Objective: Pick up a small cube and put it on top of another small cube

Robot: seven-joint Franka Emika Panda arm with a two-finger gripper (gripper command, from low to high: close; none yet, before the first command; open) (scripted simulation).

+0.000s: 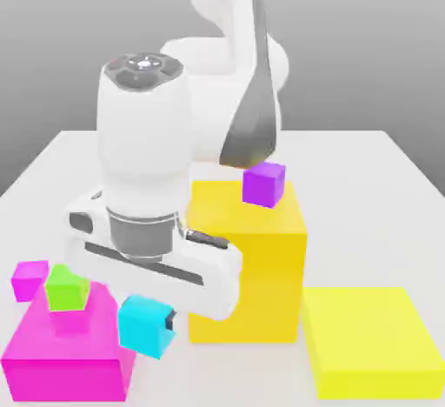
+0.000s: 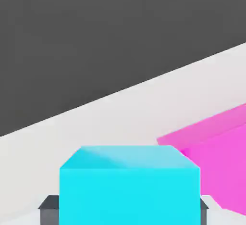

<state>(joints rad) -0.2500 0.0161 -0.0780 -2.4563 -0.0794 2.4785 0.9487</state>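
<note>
My gripper (image 1: 153,322) is shut on the small cyan cube (image 1: 142,324). It holds the cube right beside the big magenta block (image 1: 61,353), on the exterior view's right of it. In the hand view the cyan cube (image 2: 129,185) sits between the dark fingertips (image 2: 48,208). The small lime-green cube (image 1: 67,288) rests on top of the big magenta block, up and to the exterior view's left of the held cube. I cannot tell whether the cyan cube touches the table.
A small magenta cube (image 1: 30,279) lies by the magenta block's far left corner. A small purple cube (image 1: 263,183) sits on a tall yellow block (image 1: 252,266) just behind my hand. A low yellow block (image 1: 369,340) lies at the right. The white table (image 1: 365,188) stretches behind.
</note>
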